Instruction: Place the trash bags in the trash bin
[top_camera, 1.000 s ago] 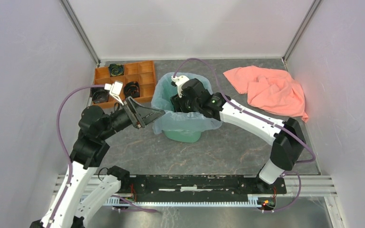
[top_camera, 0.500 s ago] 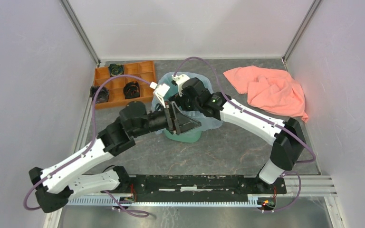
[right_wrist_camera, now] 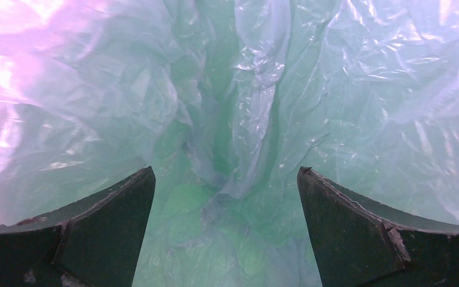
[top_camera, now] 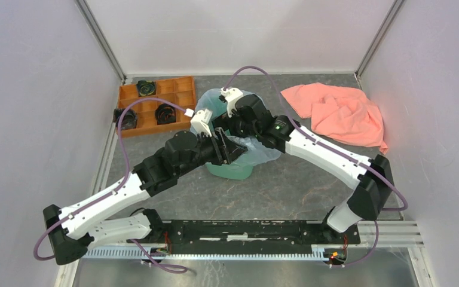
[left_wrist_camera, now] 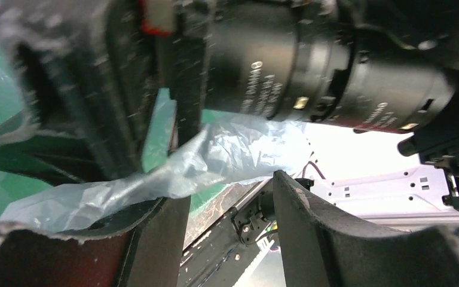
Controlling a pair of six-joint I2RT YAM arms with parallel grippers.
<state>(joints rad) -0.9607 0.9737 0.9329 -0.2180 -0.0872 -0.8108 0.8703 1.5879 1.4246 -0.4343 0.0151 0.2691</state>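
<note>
1. The bag [top_camera: 262, 149] sat in the green bin [top_camera: 233, 172], its edge hanging over the rim.
2. Our right gripper [right_wrist_camera: 227, 173] was wide open inside the bag, holding nothing.
3. Our left gripper [left_wrist_camera: 230, 191] was partly open at the rim, with the bag's edge lying across it, not pinched.
4. The arms were crowded together. We thought they could bump, or tug the thin bag out.
5. Only the table [top_camera: 287, 191] in front gave us room.
</note>
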